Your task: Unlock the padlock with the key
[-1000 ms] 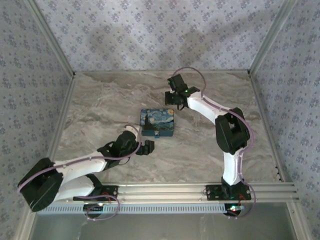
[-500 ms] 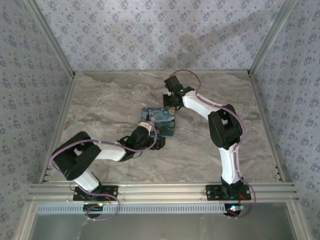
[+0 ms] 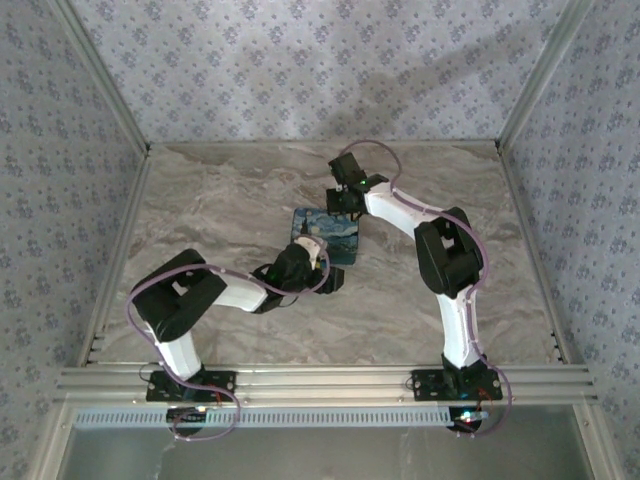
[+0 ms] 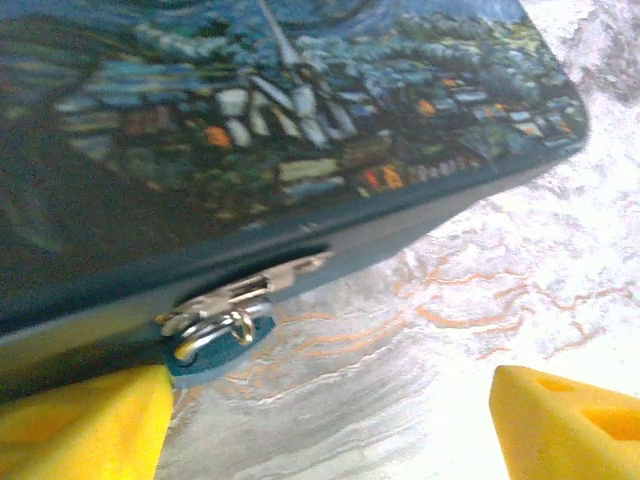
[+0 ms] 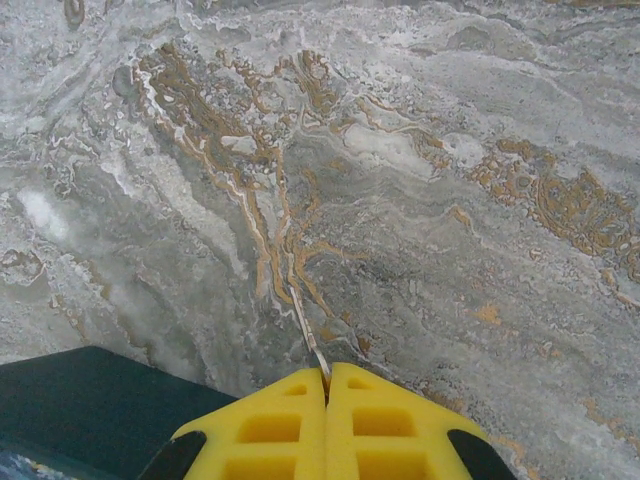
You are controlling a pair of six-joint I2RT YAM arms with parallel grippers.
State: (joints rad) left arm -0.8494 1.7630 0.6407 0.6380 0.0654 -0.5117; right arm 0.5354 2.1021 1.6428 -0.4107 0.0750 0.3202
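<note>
I am hovering my left gripper (image 4: 325, 430) spread wide at the near face of the box (image 4: 300, 130), where the padlock (image 4: 215, 335) is hanging from the hasp (image 4: 272, 283) just beside one finger (image 4: 80, 420). My right gripper (image 5: 325, 385) is pinching the key (image 5: 303, 320) past the box's far edge — I am thinking I should clamp the lock body squarely, leaving its keyhole exposed

A painted box (image 3: 330, 236) lay on the marble counter (image 3: 220, 200) between the two arms. The left arm's fingers (image 3: 330, 283) sat just beside its near edge, and the right arm's fingers (image 3: 343, 205) hung at its far edge.
</note>
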